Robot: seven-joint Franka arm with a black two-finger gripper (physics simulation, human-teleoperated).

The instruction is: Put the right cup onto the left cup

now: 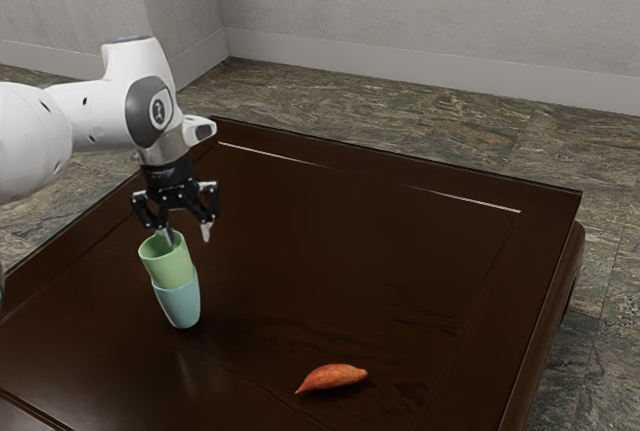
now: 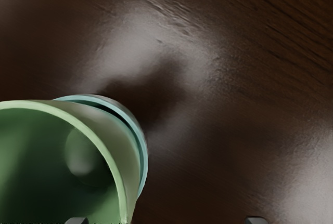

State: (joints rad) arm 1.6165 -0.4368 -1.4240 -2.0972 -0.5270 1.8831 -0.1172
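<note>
Nesting inside the blue cup (image 1: 180, 305) at the exterior view's left, the green cup (image 1: 173, 265) has the spread gripper (image 1: 188, 236) above.

Dark table (image 1: 330, 261) | on it: 1 blue cup (image 1: 180, 305) | 1 sweet potato (image 1: 333, 378)

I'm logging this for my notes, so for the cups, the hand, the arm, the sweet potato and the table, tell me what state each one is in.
Green cup: mouth up, nested partway in the blue cup
Blue cup: mouth up, holding the green cup
Hand: open, at the green cup's rim
Arm: bent, reaching over the table
Sweet potato: lying on the table
Table: glossy
</note>
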